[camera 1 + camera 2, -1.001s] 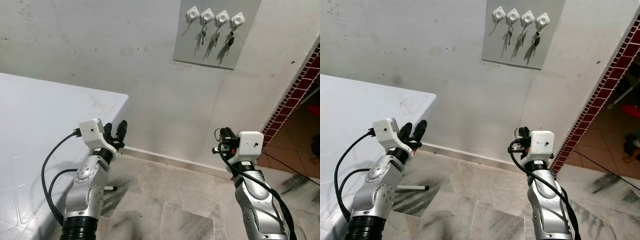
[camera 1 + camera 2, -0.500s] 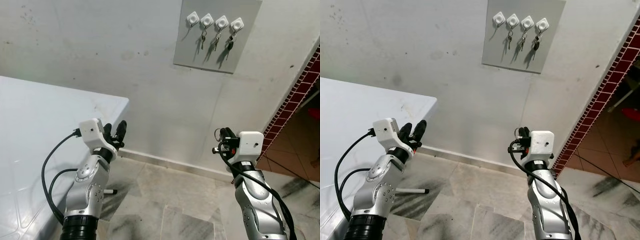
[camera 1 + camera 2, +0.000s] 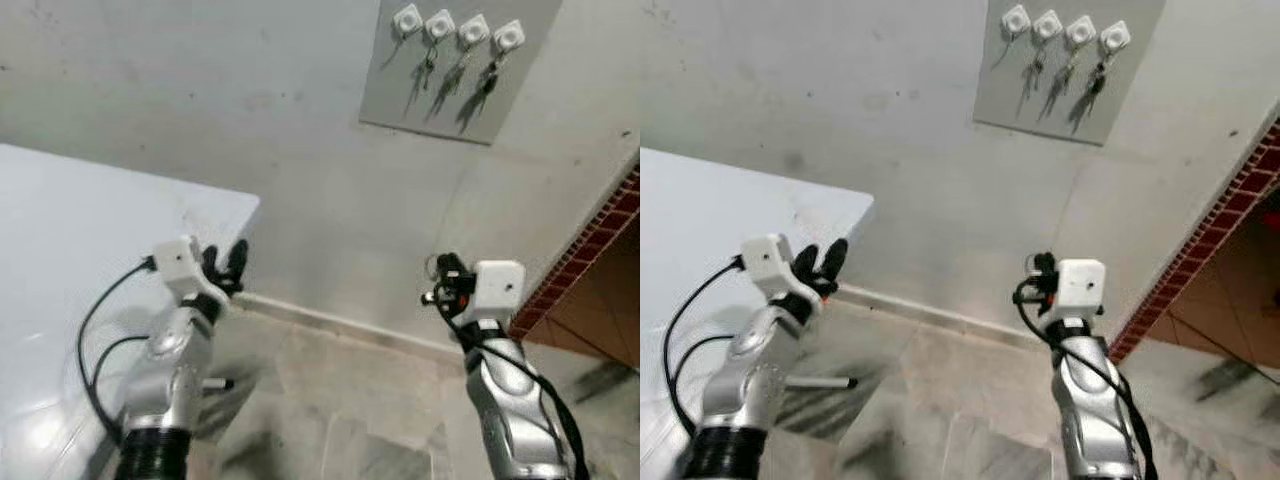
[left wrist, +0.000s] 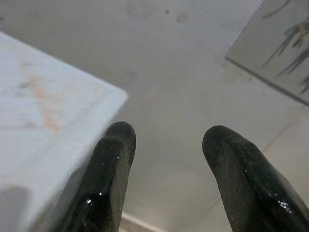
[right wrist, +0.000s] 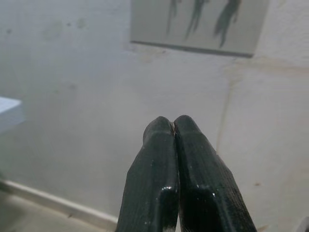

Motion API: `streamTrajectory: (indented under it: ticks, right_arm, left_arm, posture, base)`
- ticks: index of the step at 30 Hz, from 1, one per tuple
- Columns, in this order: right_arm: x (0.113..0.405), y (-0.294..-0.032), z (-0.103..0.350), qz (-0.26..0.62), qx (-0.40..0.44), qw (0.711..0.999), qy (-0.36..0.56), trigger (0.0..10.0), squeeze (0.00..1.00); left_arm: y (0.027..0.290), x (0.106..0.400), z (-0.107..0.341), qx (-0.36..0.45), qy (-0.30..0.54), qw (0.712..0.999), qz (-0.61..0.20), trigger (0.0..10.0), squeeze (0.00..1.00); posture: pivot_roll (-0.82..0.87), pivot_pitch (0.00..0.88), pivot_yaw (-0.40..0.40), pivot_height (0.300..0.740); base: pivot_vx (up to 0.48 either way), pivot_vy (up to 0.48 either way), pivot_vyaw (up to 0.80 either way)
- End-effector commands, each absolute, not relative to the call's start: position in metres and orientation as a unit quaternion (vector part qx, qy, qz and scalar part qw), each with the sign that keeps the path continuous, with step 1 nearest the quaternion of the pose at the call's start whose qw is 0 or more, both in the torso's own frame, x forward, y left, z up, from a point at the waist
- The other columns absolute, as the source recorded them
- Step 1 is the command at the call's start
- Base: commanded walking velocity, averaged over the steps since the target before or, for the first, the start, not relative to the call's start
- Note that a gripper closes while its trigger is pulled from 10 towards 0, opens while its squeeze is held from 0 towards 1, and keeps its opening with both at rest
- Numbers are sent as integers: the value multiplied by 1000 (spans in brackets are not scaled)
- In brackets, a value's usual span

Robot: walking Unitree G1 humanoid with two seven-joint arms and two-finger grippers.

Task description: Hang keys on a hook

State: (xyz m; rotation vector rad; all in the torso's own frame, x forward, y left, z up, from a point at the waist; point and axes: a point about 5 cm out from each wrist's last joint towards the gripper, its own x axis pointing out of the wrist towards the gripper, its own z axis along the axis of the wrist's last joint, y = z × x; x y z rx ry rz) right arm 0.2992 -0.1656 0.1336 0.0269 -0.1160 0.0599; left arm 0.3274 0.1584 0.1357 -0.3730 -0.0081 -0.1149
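Facing wall panel (image 3: 455,65) with four hooks, keys (image 3: 484,88) hanging. Left tool (image 3: 225,268) raised beside tabletop (image 3: 70,220), fingers apart; right tool (image 5: 174,128) closed, holding a key ring.

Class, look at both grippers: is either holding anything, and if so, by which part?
A key ring is held. The left gripper has open, empty jaws; the right gripper has jaws pressed together with the key ring between them.

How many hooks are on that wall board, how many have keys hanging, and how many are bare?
White hooks on the grey board: 4
Hooks with keys hanging: 3, the second, third and fourth from the left
Bare hooks: 1, the leftmost
Total hooks: 4
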Motion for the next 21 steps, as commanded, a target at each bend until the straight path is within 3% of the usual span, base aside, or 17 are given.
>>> streamTrajectory:
  ticks: [1,21]
  right_arm:
    - [299,-172,139,19,9,997,-69,10000,0]
    - [298,-172,139,23,8,997,-68,10000,0]
  left_arm:
    - [151,329,137,-190,-4,979,-69,10000,0]
    - [150,329,136,-190,-4,979,-70,10000,0]
  posture:
    - [84,0,-45,740]
    - [82,0,-49,740]
  base:
    - [341,0,0]
    - [338,0,0]
